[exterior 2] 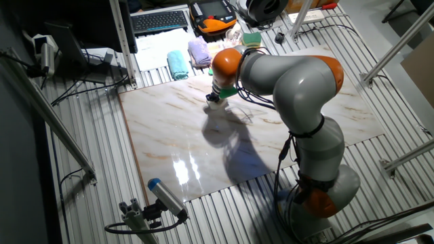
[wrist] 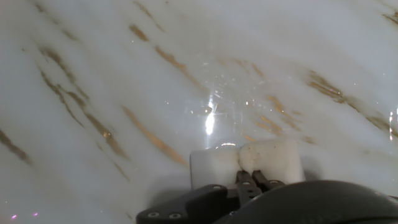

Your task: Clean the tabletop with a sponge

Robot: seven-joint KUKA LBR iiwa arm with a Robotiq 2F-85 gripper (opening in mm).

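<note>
The tabletop (exterior 2: 163, 129) is a glossy white marble-look slab with tan veins, and it fills the hand view (wrist: 124, 74). My gripper (exterior 2: 214, 100) points down near the slab's far edge, left of centre. It is shut on the sponge (wrist: 245, 165), a small cream block pinched between the fingertips (wrist: 252, 182) and pressed against the slab. In the fixed view the sponge (exterior 2: 213, 106) shows only as a pale patch under the hand. A bright light glare sits on the marble just ahead of the sponge.
Beyond the slab's far edge lie a teal cloth (exterior 2: 178, 65), a lilac cloth (exterior 2: 199, 51) and a green-and-yellow sponge (exterior 2: 251, 38). A keyboard (exterior 2: 160, 20) and an orange device (exterior 2: 213, 15) sit further back. Ribbed grey metal (exterior 2: 88, 196) surrounds the slab; a blue-tipped camera is mounted on a post at its near-left corner.
</note>
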